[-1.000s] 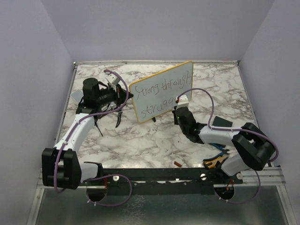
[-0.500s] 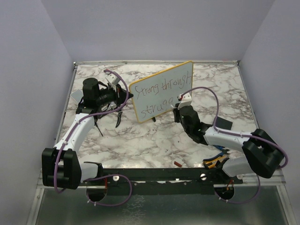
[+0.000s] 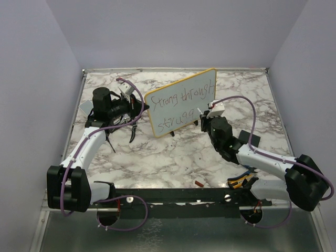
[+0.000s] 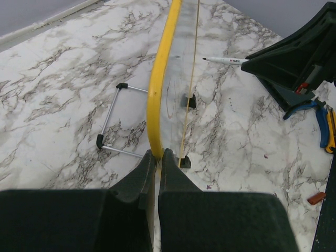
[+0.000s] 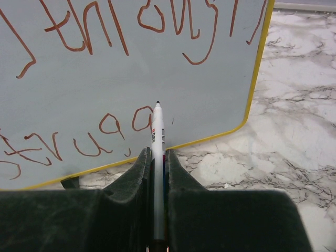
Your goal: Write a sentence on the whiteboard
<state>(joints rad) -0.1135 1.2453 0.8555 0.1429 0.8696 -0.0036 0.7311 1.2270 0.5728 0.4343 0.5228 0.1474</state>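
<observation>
My left gripper (image 4: pixel 158 153) is clenched on the whiteboard (image 3: pixel 206 86) at its yellow edge, and my right gripper (image 5: pixel 157 153) grasps a marker (image 5: pixel 157 126), tip just beside the sentence (image 3: pixel 178 98) on that whiteboard.

Smooth pale whiteboard (image 3: pixel 181 102) with a soft shine, glossy yellow plastic-looking frame (image 4: pixel 156 89), shiny stone-patterned table (image 3: pixel 157 157), thin shiny metal wire stand (image 4: pixel 109 114) with black tips, smooth white plastic marker (image 5: pixel 157 142), matt black plastic left gripper (image 4: pixel 157 155)
</observation>
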